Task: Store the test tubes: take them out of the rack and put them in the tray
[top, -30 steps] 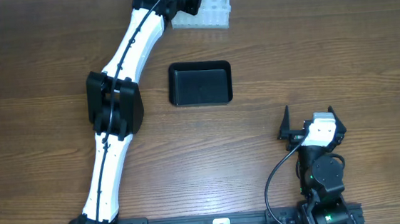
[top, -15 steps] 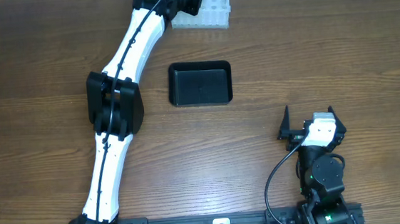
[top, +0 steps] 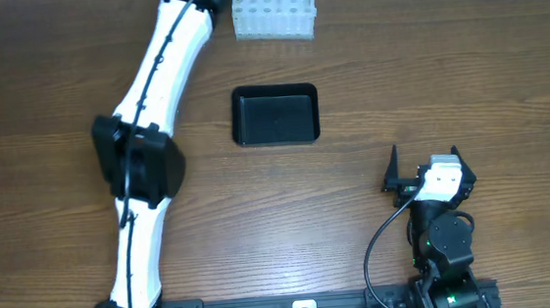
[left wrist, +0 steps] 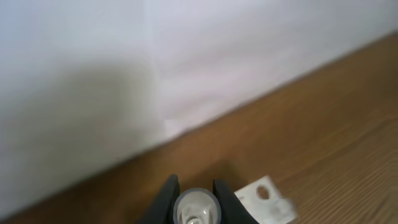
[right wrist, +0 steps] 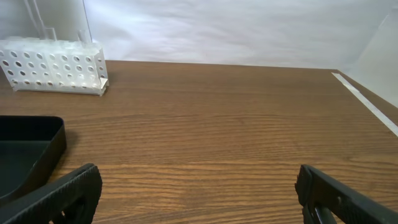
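Left gripper point(left wrist: 194, 186) is clamping a test tube point(left wrist: 196, 208), rack point(top: 274, 16) sitting just beside it at the worktop's point(top: 466, 80) far edge; vs 1s ago arm's swinging left, uncovering the rack.

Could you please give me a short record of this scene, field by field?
rack: far end of table, beyond tray
tray: mid-table, empty
tube: held in left pincer, beside a rack corner
left pincer: shut on tube
right pincer: open, empty, near its own arm's base
progress: no tube in tray yet
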